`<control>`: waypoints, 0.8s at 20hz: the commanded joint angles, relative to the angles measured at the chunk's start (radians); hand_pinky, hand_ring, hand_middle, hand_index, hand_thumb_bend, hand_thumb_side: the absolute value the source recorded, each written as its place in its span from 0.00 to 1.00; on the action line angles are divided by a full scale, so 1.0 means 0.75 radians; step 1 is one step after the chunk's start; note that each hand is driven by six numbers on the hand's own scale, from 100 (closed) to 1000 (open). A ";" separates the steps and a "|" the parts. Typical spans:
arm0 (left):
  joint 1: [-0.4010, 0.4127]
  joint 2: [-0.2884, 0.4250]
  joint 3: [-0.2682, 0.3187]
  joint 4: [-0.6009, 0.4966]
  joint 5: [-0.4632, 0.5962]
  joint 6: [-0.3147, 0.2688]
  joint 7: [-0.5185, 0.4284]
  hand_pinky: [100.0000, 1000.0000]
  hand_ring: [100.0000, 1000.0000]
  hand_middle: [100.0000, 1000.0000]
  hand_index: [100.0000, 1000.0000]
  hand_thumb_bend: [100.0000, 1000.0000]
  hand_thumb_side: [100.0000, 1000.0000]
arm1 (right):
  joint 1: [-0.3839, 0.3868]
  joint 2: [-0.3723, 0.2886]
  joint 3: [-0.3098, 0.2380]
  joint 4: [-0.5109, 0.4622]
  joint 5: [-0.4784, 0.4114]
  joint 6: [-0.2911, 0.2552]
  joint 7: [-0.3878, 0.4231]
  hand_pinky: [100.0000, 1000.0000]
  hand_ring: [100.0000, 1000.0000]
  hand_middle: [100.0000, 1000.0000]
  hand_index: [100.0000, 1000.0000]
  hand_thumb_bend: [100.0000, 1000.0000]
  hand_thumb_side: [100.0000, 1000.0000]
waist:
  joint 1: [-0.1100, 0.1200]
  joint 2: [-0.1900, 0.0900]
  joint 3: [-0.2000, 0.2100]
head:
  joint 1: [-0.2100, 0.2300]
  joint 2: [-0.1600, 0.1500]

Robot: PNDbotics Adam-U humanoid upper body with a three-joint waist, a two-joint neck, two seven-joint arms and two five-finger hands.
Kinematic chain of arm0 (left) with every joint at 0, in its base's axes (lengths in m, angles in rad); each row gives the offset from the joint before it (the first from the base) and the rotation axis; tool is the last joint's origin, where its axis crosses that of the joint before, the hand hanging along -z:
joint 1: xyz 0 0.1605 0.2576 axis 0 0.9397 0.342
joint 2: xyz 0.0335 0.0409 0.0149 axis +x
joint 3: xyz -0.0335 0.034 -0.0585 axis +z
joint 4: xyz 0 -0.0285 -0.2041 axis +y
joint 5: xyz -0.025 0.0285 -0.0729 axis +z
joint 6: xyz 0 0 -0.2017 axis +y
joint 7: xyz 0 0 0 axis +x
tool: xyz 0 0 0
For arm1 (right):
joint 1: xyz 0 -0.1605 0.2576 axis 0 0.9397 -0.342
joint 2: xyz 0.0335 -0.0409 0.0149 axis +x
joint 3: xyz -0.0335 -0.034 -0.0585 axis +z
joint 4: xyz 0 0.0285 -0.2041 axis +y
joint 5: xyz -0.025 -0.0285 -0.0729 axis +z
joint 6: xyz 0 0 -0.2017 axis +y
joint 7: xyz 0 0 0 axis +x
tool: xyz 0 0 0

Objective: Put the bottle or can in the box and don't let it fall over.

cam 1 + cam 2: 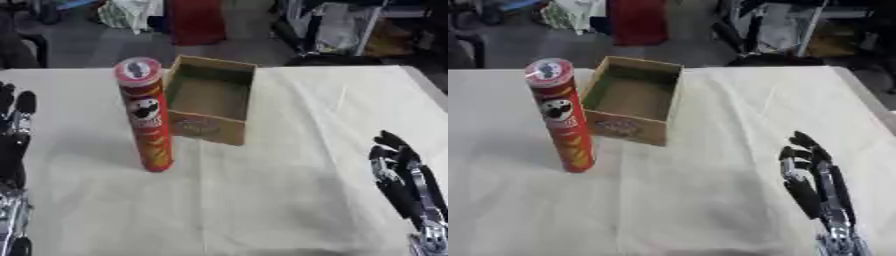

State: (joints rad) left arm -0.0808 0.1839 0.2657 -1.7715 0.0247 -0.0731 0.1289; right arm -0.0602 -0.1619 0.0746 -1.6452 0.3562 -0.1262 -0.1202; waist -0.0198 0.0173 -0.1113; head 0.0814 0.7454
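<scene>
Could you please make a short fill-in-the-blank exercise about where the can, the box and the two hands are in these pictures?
1. The red can stands ____ on the table, not lying down.
2. The box holds ____ inside.
3. The can is on the box's ____ side.
4. The left hand and right hand hold ____.

Missing words: upright; nothing; left; nothing

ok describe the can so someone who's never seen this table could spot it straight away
On the table's white cloth, find the open cardboard box near the far edge. The can stands upright just left of it, apart from both hands. It is a tall red tube, the only upright thing there.
</scene>
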 commanded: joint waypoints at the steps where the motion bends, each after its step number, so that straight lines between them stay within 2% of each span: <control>1: -0.010 0.022 -0.019 -0.031 -0.059 0.001 -0.111 1.00 1.00 0.88 0.96 0.79 0.46 | -0.011 -0.010 -0.005 -0.016 -0.007 -0.002 0.003 0.67 0.76 0.80 0.92 0.00 0.73 | 0.003 -0.013 -0.001 | 0.002 -0.009; 3: -0.007 0.031 -0.032 -0.016 -0.148 0.033 -0.189 1.00 1.00 0.86 0.95 0.83 0.40 | -0.011 -0.011 -0.005 -0.015 -0.007 -0.001 0.002 0.67 0.76 0.80 0.92 0.00 0.73 | 0.004 -0.013 -0.001 | 0.003 -0.010; 4: -0.009 0.032 -0.043 -0.009 -0.196 0.057 -0.213 1.00 1.00 0.86 0.95 0.83 0.40 | -0.011 -0.010 -0.004 -0.015 -0.006 -0.001 0.002 0.67 0.76 0.80 0.92 0.00 0.73 | 0.004 -0.013 -0.002 | 0.004 -0.010; 6: -0.016 0.032 -0.076 0.007 -0.269 0.106 -0.243 1.00 1.00 0.84 0.94 0.82 0.34 | -0.013 -0.010 -0.003 -0.015 -0.006 0.000 0.002 0.67 0.76 0.80 0.92 0.00 0.72 | 0.003 -0.014 -0.006 | 0.006 -0.012; 8: -0.030 0.033 -0.111 0.025 -0.288 0.138 -0.261 1.00 1.00 0.83 0.93 0.80 0.29 | -0.014 -0.010 -0.002 -0.015 -0.006 0.001 0.001 0.67 0.76 0.80 0.92 0.00 0.72 | 0.003 -0.015 -0.010 | 0.010 -0.013; 9: -0.038 0.034 -0.128 0.036 -0.276 0.147 -0.265 1.00 1.00 0.81 0.92 0.78 0.25 | -0.014 -0.009 -0.001 -0.015 -0.006 0.001 0.001 0.67 0.76 0.80 0.92 0.00 0.72 | 0.004 -0.015 -0.012 | 0.011 -0.013; 11: -0.061 0.038 -0.156 0.063 -0.223 0.150 -0.270 1.00 1.00 0.79 0.90 0.77 0.22 | -0.015 -0.009 0.002 -0.014 -0.005 0.001 0.004 0.67 0.76 0.80 0.92 0.00 0.72 | 0.004 -0.014 -0.015 | 0.013 -0.013; 16: -0.131 0.057 -0.203 0.150 -0.084 0.120 -0.290 1.00 1.00 0.77 0.89 0.78 0.21 | -0.017 -0.007 0.005 -0.013 -0.005 0.000 0.008 0.67 0.76 0.80 0.92 0.00 0.72 | 0.004 -0.014 -0.024 | 0.018 -0.010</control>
State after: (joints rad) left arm -0.1612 0.1995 0.1214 -1.6603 -0.0634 0.0235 -0.0824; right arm -0.0611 -0.1619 0.0758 -1.6447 0.3562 -0.1246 -0.1171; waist -0.0179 0.0173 -0.1291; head 0.0919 0.7449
